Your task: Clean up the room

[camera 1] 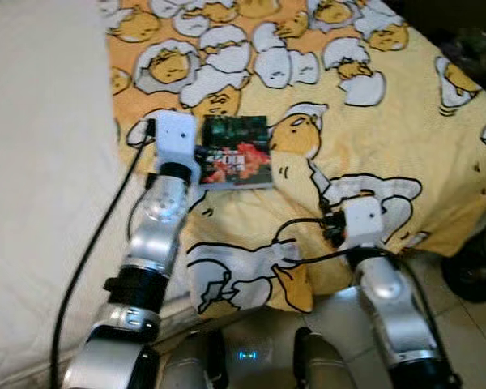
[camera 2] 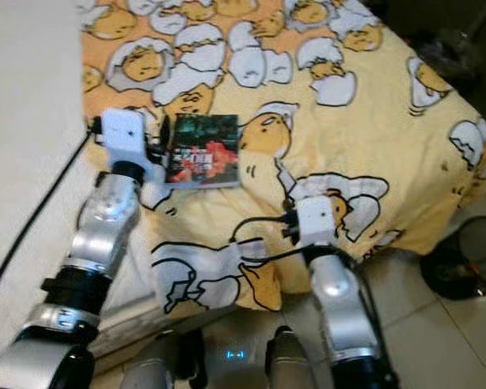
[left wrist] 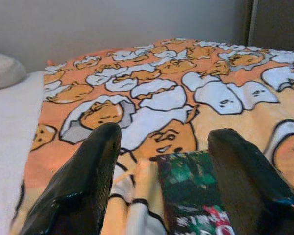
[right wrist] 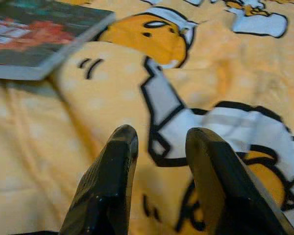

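Book (camera 1: 236, 151): thin paperback, dark green cover with red and white print, lying flat on the bed's yellow egg-print blanket (camera 1: 389, 130), near the white sheet (camera 1: 40, 203). Left gripper (left wrist: 159, 171): wide open, empty, above the book's left edge, pointing level past it. Right gripper (right wrist: 159, 147): parted, empty, low over the blanket beside the book.

A yellow egg-print blanket (camera 1: 405, 113) lies beside a white mattress (camera 1: 40, 203).

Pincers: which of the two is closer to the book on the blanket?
The left pincer: its open fingers are above the left edge of the book. The right pincer, also open, hangs over bare blanket, well off the book's right.
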{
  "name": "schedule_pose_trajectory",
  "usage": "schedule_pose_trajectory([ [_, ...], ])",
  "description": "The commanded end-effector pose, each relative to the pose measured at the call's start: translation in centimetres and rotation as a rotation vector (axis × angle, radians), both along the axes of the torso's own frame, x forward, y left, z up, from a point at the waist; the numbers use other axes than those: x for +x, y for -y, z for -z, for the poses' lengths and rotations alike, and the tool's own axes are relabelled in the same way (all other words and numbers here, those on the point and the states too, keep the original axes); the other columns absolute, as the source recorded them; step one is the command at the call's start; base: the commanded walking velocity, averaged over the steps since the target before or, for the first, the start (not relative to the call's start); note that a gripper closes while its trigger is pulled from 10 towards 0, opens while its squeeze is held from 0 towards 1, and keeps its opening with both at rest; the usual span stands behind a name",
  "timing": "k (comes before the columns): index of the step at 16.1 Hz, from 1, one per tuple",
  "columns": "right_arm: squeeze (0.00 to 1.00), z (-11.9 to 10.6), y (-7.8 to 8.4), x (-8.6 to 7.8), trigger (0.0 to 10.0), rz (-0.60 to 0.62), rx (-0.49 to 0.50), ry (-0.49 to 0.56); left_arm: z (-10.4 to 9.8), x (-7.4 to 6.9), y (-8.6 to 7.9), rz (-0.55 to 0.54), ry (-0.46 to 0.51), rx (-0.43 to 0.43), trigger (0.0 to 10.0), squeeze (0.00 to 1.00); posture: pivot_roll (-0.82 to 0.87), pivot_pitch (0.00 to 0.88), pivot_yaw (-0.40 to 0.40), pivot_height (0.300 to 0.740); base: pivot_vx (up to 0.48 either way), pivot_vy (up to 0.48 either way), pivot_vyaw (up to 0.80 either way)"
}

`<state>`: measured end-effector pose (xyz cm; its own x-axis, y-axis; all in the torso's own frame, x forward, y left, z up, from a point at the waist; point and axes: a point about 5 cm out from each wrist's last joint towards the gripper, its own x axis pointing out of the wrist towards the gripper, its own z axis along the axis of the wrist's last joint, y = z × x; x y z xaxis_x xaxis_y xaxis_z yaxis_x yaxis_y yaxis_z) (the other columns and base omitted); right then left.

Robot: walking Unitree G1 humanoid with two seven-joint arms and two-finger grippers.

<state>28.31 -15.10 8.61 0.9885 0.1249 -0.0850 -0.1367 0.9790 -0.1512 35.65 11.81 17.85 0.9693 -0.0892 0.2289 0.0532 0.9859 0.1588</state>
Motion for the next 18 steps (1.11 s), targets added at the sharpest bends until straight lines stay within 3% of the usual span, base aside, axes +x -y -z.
schedule_pose_trajectory([
  [1,0.00,0.5,0.0,-0.1,10.0,0.009,0.002,-0.013,1.1,-0.2,0.2,0.012,-0.049,-0.004,10.0,0.00,-0.18,0.166,0.070,0.723,0.000,0.000,0.00],
  [2,0.00,0.4,-1.0,0.5,10.0,-0.011,0.020,-0.007,1.4,-0.2,-0.1,-0.006,-0.067,-0.040,10.0,0.00,-0.17,0.172,0.071,0.723,0.000,0.000,0.00],
  [3,0.00,-0.2,-2.5,2.1,10.0,-0.044,0.090,0.004,1.3,-0.4,-0.6,-0.025,-0.059,-0.031,10.0,0.00,-0.15,0.179,0.072,0.723,0.000,0.000,0.00],
  [5,0.00,-1.1,-3.8,3.4,10.0,-0.071,0.181,0.009,1.1,-0.7,-1.1,-0.043,-0.044,-0.013,10.0,0.00,-0.11,0.188,0.068,0.723,0.000,0.000,0.00],
  [7,0.00,-2.5,-5.5,5.8,10.0,-0.076,0.326,0.002,-0.1,-1.8,-3.6,-0.094,0.014,0.063,10.0,0.00,0.00,0.217,0.056,0.723,0.000,0.000,0.00],
  [8,0.07,-2.5,-5.8,6.3,10.0,-0.055,0.326,-0.013,-0.2,-2.3,-4.4,-0.112,0.015,0.076,10.0,0.00,0.03,0.225,0.052,0.723,0.000,0.000,0.00],
  [9,1.00,-2.3,-6.0,6.6,10.0,-0.048,0.346,-0.035,-0.1,-2.6,-4.7,-0.115,0.006,0.083,10.0,0.00,0.05,0.231,0.048,0.723,0.000,0.000,0.00],
  [12,1.00,-2.4,-7.3,7.5,10.0,-0.050,0.561,-0.104,-0.3,-4.2,-5.8,-0.135,-0.003,0.123,10.0,0.00,0.10,0.258,0.047,0.723,0.000,0.000,0.00],
  [14,1.00,-2.9,-7.5,7.9,10.0,-0.036,0.596,-0.084,-0.4,-4.7,-5.8,-0.133,-0.005,0.139,10.0,0.00,0.10,0.265,0.048,0.723,0.000,0.000,0.00],
  [16,1.00,-5.0,-7.8,8.0,10.0,0.004,0.584,0.011,-0.5,-5.1,-5.7,-0.129,-0.008,0.151,10.0,0.00,0.10,0.274,0.054,0.723,0.000,0.000,0.00],
  [17,0.25,-5.3,-7.9,7.8,10.0,0.022,0.583,0.032,-0.4,-5.2,-5.6,-0.123,-0.014,0.154,10.0,0.00,0.10,0.277,0.058,0.723,0.000,0.000,0.00],
  [18,0.00,-5.5,-8.0,7.6,10.0,0.028,0.577,0.060,-0.3,-5.4,-5.4,-0.117,-0.023,0.157,10.0,0.00,0.09,0.279,0.061,0.723,0.000,0.000,0.00],
])
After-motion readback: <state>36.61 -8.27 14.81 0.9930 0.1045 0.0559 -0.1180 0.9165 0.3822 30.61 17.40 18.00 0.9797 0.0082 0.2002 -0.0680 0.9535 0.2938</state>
